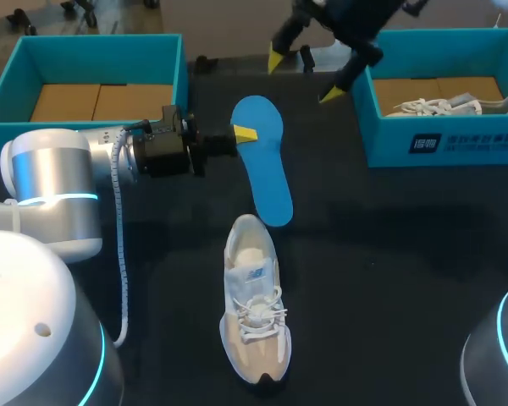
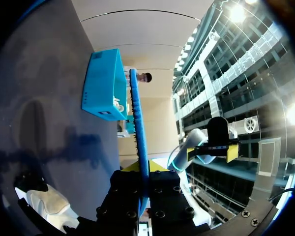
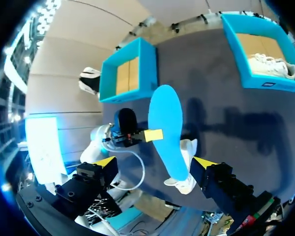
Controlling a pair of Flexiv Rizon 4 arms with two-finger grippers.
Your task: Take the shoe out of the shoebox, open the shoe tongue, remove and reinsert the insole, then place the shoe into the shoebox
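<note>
A blue insole (image 1: 260, 161) hangs above the table with my left gripper (image 1: 245, 134) shut on its edge near the wide end. In the left wrist view the insole (image 2: 137, 123) shows edge-on, clamped between the yellow tips of the left gripper (image 2: 143, 167). The white and beige shoe (image 1: 254, 313) lies on the black table just in front of the insole, laces up. My right gripper (image 1: 305, 76) hovers open and empty high over the far side, between the two boxes. From the right wrist view its gripper (image 3: 155, 162) looks down on the insole (image 3: 167, 128) and the shoe (image 3: 187, 183) partly hidden under it.
A blue shoebox (image 1: 491, 139) at the far right holds another white shoe (image 1: 457, 106). A second blue box (image 1: 4, 97) at the far left has cardboard in its bottom. The black table (image 1: 389, 254) lies bare to the shoe's right.
</note>
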